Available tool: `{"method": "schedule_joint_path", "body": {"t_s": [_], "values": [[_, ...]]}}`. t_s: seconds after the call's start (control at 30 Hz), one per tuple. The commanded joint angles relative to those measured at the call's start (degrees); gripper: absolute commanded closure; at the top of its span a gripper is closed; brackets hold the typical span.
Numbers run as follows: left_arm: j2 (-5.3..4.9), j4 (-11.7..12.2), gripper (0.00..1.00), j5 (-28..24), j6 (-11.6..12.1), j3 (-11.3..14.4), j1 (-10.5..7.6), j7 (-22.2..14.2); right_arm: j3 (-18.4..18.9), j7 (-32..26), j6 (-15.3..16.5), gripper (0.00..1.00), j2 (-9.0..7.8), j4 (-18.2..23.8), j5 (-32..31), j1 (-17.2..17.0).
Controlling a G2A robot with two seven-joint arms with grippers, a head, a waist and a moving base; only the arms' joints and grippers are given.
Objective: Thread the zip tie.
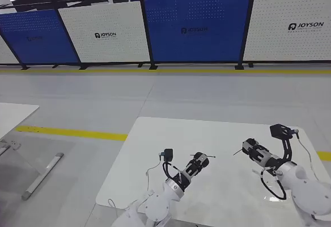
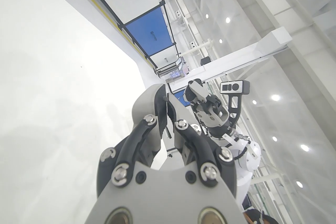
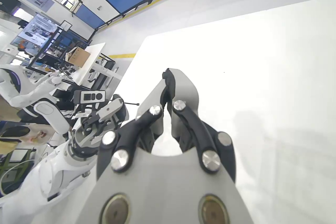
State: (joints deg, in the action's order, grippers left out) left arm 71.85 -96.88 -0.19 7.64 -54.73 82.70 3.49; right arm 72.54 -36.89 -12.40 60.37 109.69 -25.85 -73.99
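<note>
My left gripper [image 1: 202, 159] hovers over the white table [image 1: 171, 136], shut on a thin black zip tie [image 1: 211, 155] whose end pokes out sideways past the fingertips. In the left wrist view the tie [image 2: 166, 99] is a black sliver pinched between the closed pads of that gripper [image 2: 166, 96]. My right gripper [image 1: 246, 147] is to its right, a short gap away, also shut, with a short black strip [image 1: 237, 152] sticking out toward the left one. In the right wrist view the right gripper [image 3: 166, 78] has its pads pressed together, and the left gripper [image 3: 119, 104] shows farther off with the tie end [image 3: 133, 103].
A second white table [image 1: 7, 113] stands off to the left with a cardboard box [image 3: 78, 55] on it. A yellow floor line [image 1: 69, 132] runs behind the table, and blue and white panels [image 1: 194, 28] wall off the back.
</note>
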Motion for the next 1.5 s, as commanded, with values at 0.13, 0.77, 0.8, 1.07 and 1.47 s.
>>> {"method": "schedule_joint_path", "body": {"t_s": [0.13, 0.77, 0.8, 1.07, 1.47], "values": [[0.00, 0.00, 1.00, 0.01, 0.00, 0.00, 0.00, 0.00, -5.49, 10.25, -1.07, 1.00, 1.33, -0.60, -1.97, -0.49], [0.00, 0.00, 1.00, 0.01, 0.00, 0.00, 0.00, 0.00, -7.40, 13.88, -0.89, 1.00, 2.28, -1.87, -1.40, -0.21], [0.00, 0.00, 1.00, 0.01, 0.00, 0.00, 0.00, 0.00, -7.54, 15.28, -0.93, 1.00, 2.33, -1.37, -2.42, -0.78], [0.00, 0.00, 1.00, 0.01, 0.00, 0.00, 0.00, 0.00, -9.27, 18.26, -3.03, 1.00, 2.76, 1.47, -6.55, -4.16], [0.00, 0.00, 1.00, 0.01, 0.00, 0.00, 0.00, 0.00, -9.12, 18.84, -2.11, 1.00, 2.85, 0.98, -6.94, -4.71]]}}
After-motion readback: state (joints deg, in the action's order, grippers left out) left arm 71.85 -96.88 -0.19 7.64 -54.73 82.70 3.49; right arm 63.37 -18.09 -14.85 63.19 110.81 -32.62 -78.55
